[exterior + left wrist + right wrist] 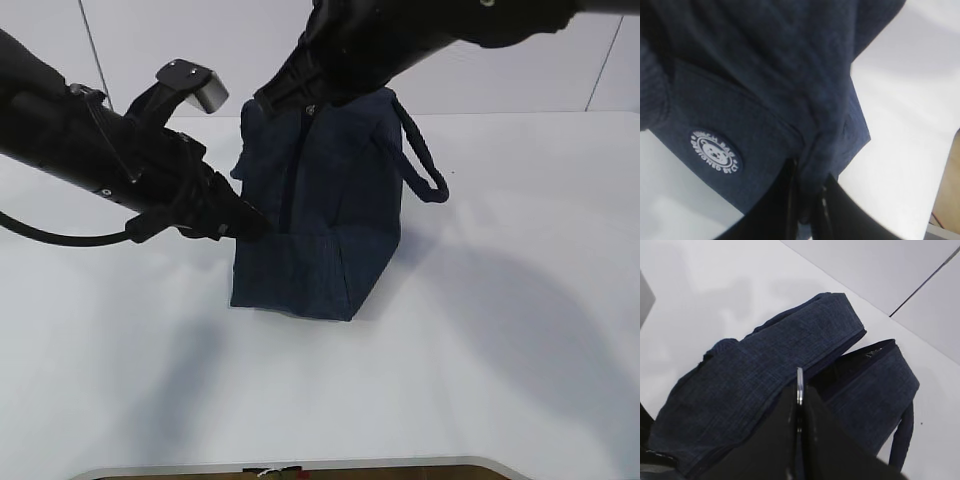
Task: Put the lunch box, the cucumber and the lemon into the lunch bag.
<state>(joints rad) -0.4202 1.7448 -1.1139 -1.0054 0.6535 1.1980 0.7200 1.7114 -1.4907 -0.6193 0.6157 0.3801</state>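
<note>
The lunch bag [315,220] stands upright near the middle of the white bench [480,380], well clear of the near edge and with bare surface on every side. The exterior view alone shows this open room, along with one loop handle [425,160] drooping off the bag's right side.

That view shows the left hand [245,225] pressed against the bag's left wall low down, but not how it holds. The left wrist view does: its dark fingers [827,210] are pinched shut on a fold of navy fabric [815,150]. The same view shows a round white patch [716,152] on the bag's side with a small bear face and ring lettering too blurred to read with certainty.

The right hand [290,95] sits at the bag's top in the exterior view, its tip hidden by the arm. The right wrist view shows its fingers [815,440] closed on a thin metal piece [799,385] standing edge-on, seemingly the zipper pull, with the bag's top [860,365] gaping beyond it into a dark interior.

The lunch box, cucumber and lemon appear in no view.
</note>
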